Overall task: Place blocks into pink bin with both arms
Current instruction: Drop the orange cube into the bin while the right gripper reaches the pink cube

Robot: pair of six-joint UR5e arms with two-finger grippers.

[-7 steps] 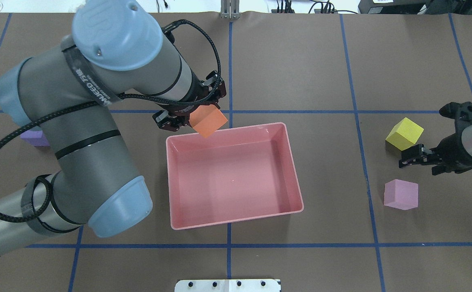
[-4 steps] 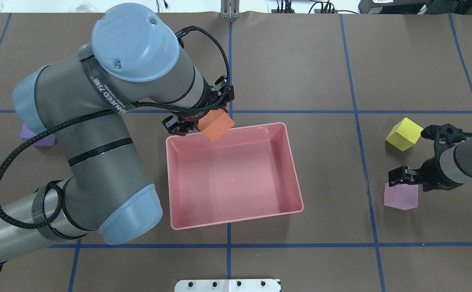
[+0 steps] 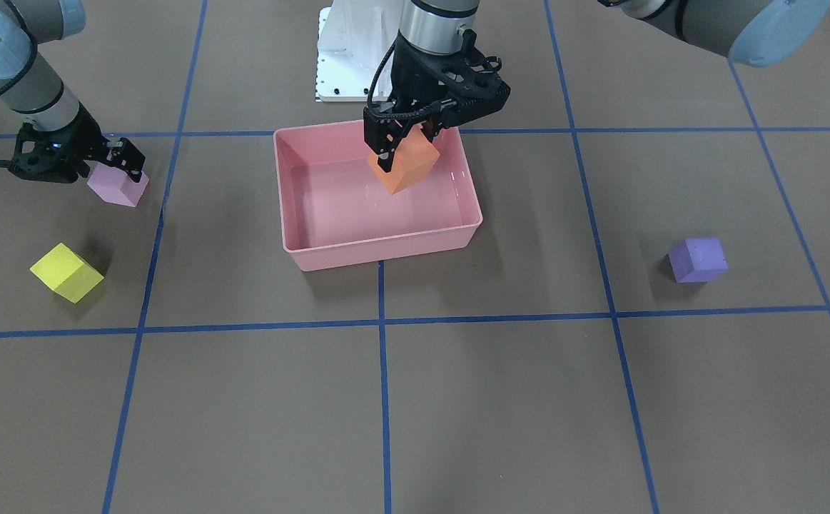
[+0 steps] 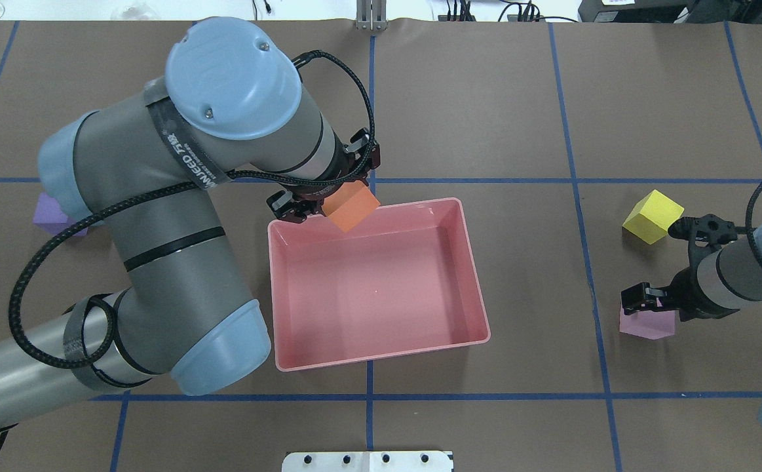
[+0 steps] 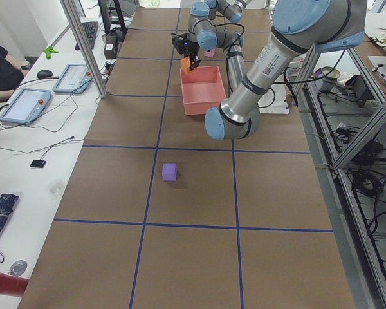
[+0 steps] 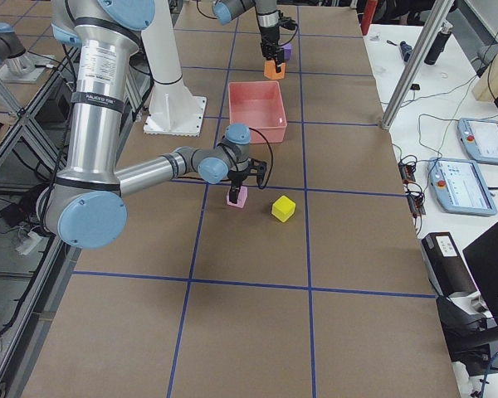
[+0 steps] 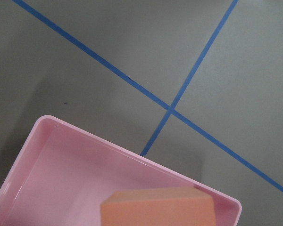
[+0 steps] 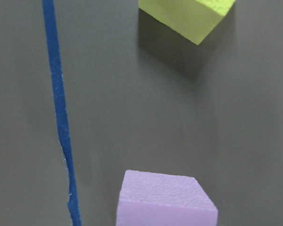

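Left gripper [image 3: 406, 146], clamped on the tilted orange block [image 3: 406, 171], hangs above the pink bin's [image 3: 379, 255] left-edge end — dropped corner-first, it might hop out.

The bin [image 4: 381, 354] sits mid-table, the raised block [image 4: 352, 206] above its far-left corner (robot's sides); the lone block [image 3: 698, 259] lies well left, the far block [image 4: 652, 216] and near block [image 4: 646, 326] right.

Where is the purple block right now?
The purple block lies on the table on the robot's left, at the front-facing view's right, well apart from the pink bin; overhead, the left arm partly hides it.
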